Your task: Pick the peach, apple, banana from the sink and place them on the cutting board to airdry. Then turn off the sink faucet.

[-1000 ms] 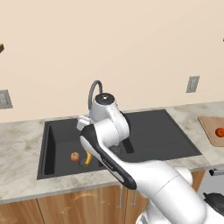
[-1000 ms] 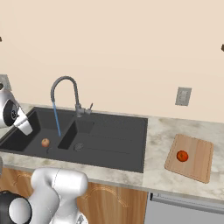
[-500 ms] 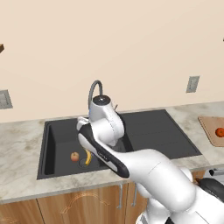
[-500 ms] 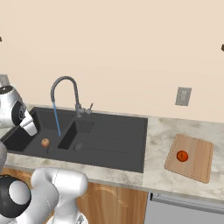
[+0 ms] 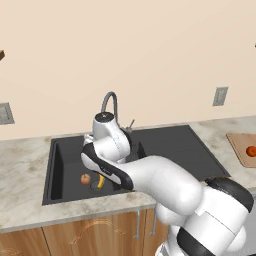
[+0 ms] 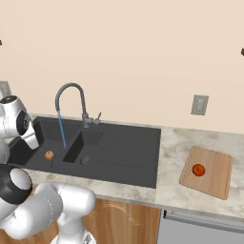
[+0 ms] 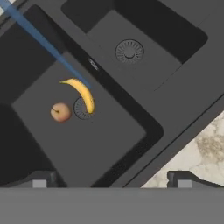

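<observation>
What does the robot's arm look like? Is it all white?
Mostly. The arm is made of smooth, rounded, glossy white shells, with dark bands and black rings at the joints and a grey cap on top of one joint. The gripper ends in two small, blocky dark grey fingertips. No cables show.

Lighting: even, soft and bright, with no visible lamp and no single direction. Wall behind the sink (image 6: 102, 147): flat cream, uniformly lit, without gradients. Sink: matte black, free of glare; its basins read as darker steps, the deepest shade along the walls nearest the counter (image 6: 178, 143). Shadows: faint; none sharp under the fruit inside the sink. Robot arm (image 5: 150, 175): gentle shading on its white shells, no hard highlights. Sharpness: rendered images, slightly soft and coarse; small details around the sink look pixelated. Edges: no noticeable distortion. Motion blur: none.
</observation>
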